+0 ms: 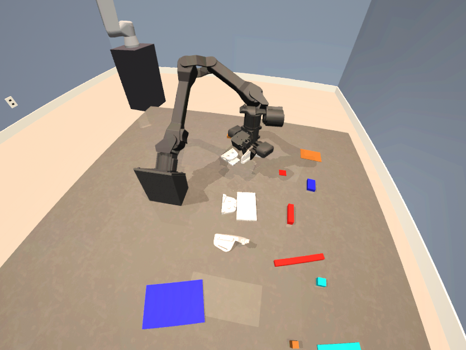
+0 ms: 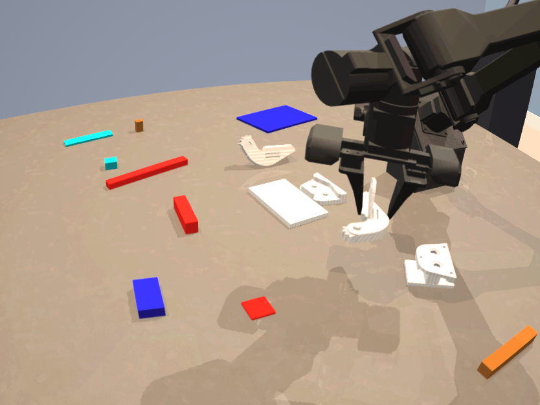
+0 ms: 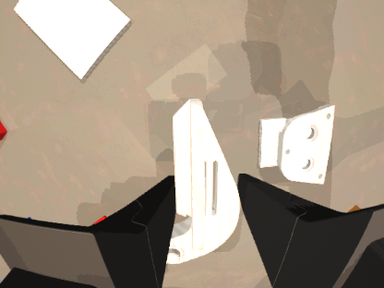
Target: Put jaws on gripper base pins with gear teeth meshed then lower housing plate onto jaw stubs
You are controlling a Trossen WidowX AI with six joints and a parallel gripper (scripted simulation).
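My gripper [image 2: 375, 215] [image 3: 207, 176] is shut on a white jaw [image 1: 245, 156] [image 2: 370, 227] [image 3: 199, 148], held above the table, toothed end to the left in the exterior view. The other white jaw [image 1: 224, 241] [image 2: 267, 154] lies on the table. A white part with two round holes [image 1: 228, 155] [image 2: 443, 257] [image 3: 295, 152] stands on a flat foot, right of the held jaw in the wrist view. A white part with two small raised rounds [image 1: 228, 206] [image 2: 320, 193] and a raised wall lies farther off. Which of these is base or housing plate I cannot tell surely.
A flat white slab [image 1: 246, 206] [image 2: 287, 202] [image 3: 74, 32] lies beside the part with raised rounds. Red bars, a blue block [image 1: 310, 184] [image 2: 148, 296], a red square [image 1: 282, 173] [image 2: 258, 307] and an orange bar [image 2: 507, 351] lie around. A blue sheet [image 1: 174, 303] [image 2: 276, 118] lies farther away.
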